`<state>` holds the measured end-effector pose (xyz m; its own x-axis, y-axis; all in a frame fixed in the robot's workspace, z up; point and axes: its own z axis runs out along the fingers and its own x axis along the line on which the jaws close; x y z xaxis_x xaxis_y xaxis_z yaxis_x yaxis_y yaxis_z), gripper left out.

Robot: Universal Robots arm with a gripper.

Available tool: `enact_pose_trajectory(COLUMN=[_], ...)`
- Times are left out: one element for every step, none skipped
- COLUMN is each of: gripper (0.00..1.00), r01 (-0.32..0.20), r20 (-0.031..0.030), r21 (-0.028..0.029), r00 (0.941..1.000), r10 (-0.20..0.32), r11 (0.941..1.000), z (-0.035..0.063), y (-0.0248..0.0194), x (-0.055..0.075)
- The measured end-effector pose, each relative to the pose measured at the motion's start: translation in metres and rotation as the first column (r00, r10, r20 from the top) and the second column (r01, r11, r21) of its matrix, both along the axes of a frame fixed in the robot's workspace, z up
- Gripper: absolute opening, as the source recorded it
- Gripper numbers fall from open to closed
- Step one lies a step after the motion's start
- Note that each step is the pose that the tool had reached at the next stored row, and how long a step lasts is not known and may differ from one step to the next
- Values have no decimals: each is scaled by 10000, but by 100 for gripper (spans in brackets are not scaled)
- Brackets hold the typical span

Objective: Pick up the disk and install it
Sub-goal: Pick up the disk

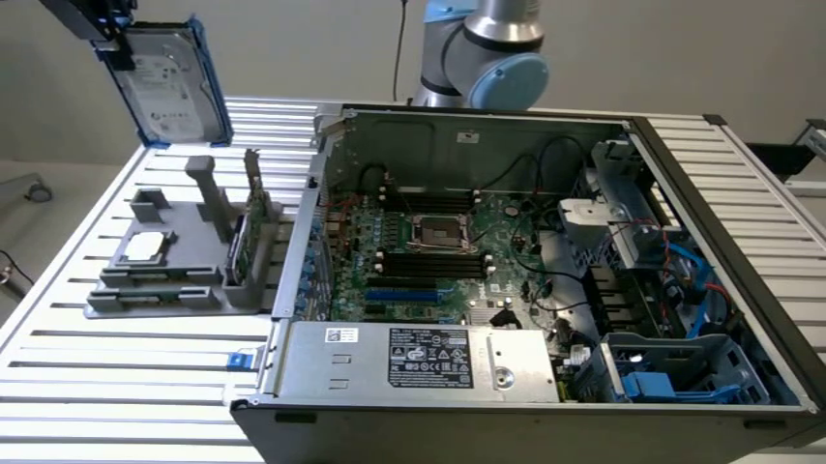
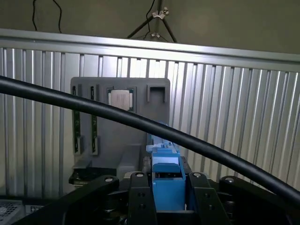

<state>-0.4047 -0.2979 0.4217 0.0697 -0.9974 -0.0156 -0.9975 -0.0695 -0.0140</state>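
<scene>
The disk (image 1: 174,82), a silver-grey drive with a white label in a blue carrier, hangs upright in the air at the exterior view's upper left, above the grey holder. My gripper (image 1: 114,41) is shut on its upper edge. In the wrist view the blue carrier (image 2: 167,180) sits clamped between my two black fingers (image 2: 140,199), with the gripper (image 2: 168,201) closed around it. The rest of the drive is hidden behind the carrier's edge there.
A grey holder (image 1: 168,261) on the slatted table (image 1: 77,387) carries a small silver chip (image 1: 146,246) and an upright card (image 1: 251,217). The open computer case (image 1: 387,130) lies to the exterior view's right, with a blue cage (image 1: 684,372) in its near corner. A black cable (image 2: 93,110) crosses the wrist view.
</scene>
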Motion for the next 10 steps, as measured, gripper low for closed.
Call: enact_pose_trajectory(gripper=[33,33,33,33,33,33,33,33,33,33], r01=[1,0,0,0,0,0,0,1,0,0], r20=[-1,-1,-10,-17,-29,-45,-82,-123,-162,-192], r21=[0,1,0,1,1,2,2,1,1,2], r00=[10000,10000,10000,10000,10000,10000,10000,9999,9999,9998], r10=[-1,0,0,0,0,0,0,-1,0,0], r11=[10000,10000,10000,10000,10000,10000,10000,10000,10000,10000], z=[45,89,134,175,218,256,287,313,342,376], y=[0,0,0,0,0,0,0,-1,-1,-1], x=[45,90,135,180,226,273,318,362,407,454])
